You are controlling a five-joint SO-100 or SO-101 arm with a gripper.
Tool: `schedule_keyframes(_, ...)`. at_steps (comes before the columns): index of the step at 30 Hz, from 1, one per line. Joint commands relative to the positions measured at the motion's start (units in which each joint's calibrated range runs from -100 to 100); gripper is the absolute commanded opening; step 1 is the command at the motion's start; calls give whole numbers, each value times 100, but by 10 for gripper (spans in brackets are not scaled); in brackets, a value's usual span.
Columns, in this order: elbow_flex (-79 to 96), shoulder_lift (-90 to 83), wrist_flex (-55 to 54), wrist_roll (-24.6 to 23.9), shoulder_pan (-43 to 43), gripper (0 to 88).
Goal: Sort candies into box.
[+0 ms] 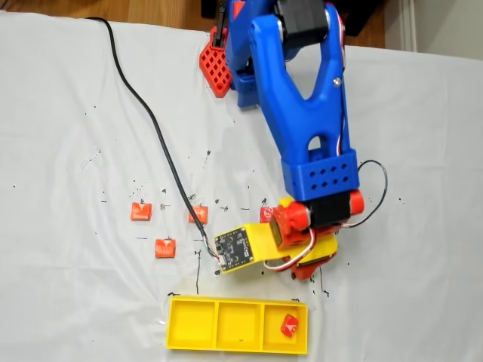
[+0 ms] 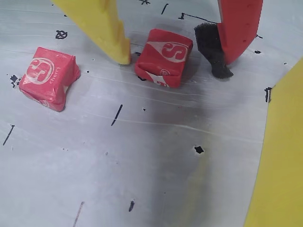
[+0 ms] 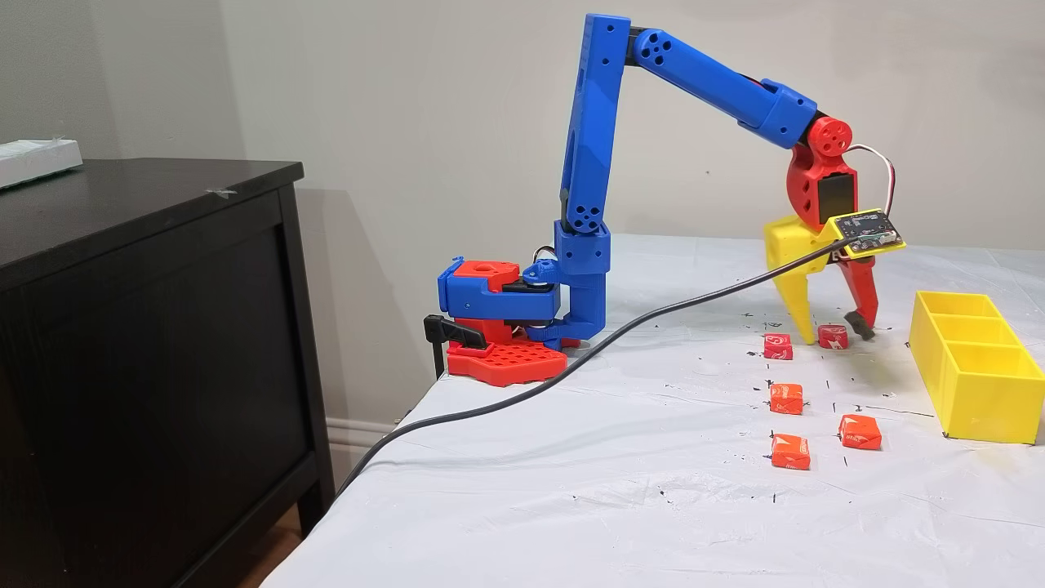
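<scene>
Yellow and red claw (image 2: 177,59): fingers apart, tips down at the cloth, one on each side of a red sweet.
Yellow finger (image 2: 102,26): tip just beside the sweet's left edge in the wrist view; contact cannot be told.
Red finger (image 2: 239,26): dark pad at its tip, a small gap from the sweet's right edge.
Straddled red sweet (image 2: 163,56): flat on the cloth, white marking up.
Second red sweet (image 2: 47,78): on the cloth, left of the yellow finger in the wrist view, apart from it.
Orange sweets: three on the cloth (image 3: 786,398), (image 3: 791,452), (image 3: 860,432), well apart from the claw.
Yellow tray (image 1: 238,347): three compartments; one red sweet (image 1: 290,325) lies in the right one, seen from above.
Cloth (image 3: 571,490): white, wrinkled, black specks.
Cable (image 3: 531,384): black, trails across the cloth from the wrist.
</scene>
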Motion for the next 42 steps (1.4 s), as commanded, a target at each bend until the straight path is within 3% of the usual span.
schedule_keyframes(1,-416,78,-4,-5,-61,98)
schedule_keyframes(3,-407,2,4,-10,-43,39)
schedule_keyframes(10,-307,-592,233,-5,20,3)
schedule_keyframes(18,-243,-2229,618,103,383,2)
schedule_keyframes(23,-261,-2695,315,127,691,2)
schedule_keyframes(35,-1317,-1542,-593,88,1379,2)
schedule_keyframes(42,-2091,-685,-389,83,1488,2)
